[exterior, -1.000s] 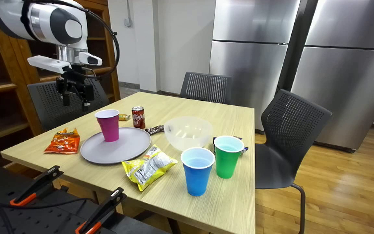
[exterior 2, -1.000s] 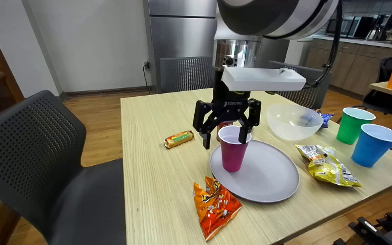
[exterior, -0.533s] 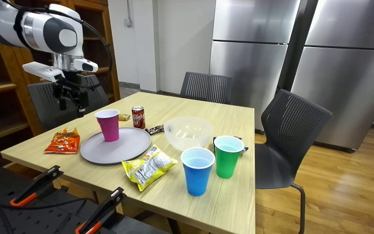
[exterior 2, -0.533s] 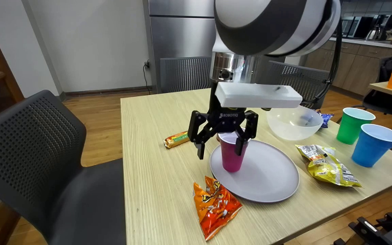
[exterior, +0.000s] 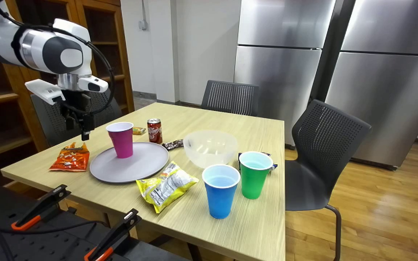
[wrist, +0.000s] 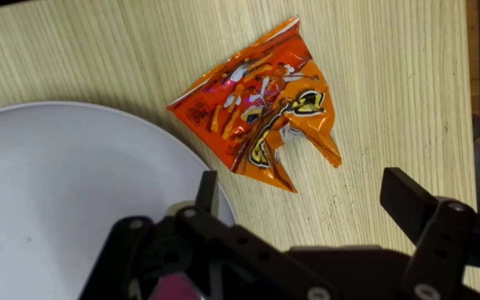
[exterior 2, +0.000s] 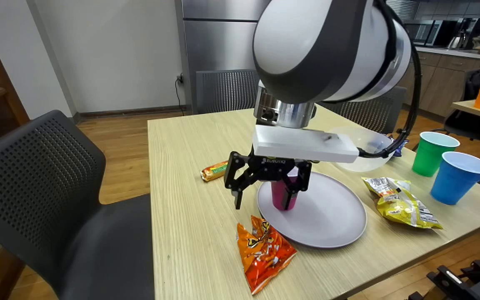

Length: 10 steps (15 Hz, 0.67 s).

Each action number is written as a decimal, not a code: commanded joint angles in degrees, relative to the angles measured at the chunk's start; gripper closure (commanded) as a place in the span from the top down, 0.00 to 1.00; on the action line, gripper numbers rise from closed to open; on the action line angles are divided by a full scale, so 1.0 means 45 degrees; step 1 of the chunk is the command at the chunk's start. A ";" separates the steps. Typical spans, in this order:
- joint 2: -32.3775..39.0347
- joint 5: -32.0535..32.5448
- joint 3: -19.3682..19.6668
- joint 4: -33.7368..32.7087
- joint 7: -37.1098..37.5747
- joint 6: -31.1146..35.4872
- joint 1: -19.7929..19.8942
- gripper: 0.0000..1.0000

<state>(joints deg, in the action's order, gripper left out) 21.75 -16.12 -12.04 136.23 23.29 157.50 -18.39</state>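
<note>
"Orange bag (wrist: 261, 100): where, relative to the gripper (exterior 2: 262, 204)?"

"On the table (exterior: 245, 232), lower than the gripper and apart from it; in the wrist view its crumpled end faces the gap between the jaws. Clearance is hard to judge."

"Jaws?"

"Set wide, holding nothing."

"Surface, rightward from the bag?"

"In an exterior view: pink cup (exterior: 123, 145) on a plate (exterior: 149, 161) just beside the bag, yellow packet (exterior: 167, 185), bowl (exterior: 210, 148), blue cup (exterior: 220, 199), green cup (exterior: 254, 181)."

"Room?"

"Steel fridge (exterior: 278, 76), then a dark chair (exterior: 328, 136)."
</note>
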 commanded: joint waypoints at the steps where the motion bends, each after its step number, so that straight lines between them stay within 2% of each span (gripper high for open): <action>1: 0.0128 -0.0798 -0.0424 0.0278 0.0147 0.0537 0.0152 1.00; 10: 0.0405 -0.1973 -0.0768 0.0752 0.0179 0.1160 0.0246 1.00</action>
<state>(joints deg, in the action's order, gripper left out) 23.67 -22.66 -13.75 138.33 23.29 160.44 -18.38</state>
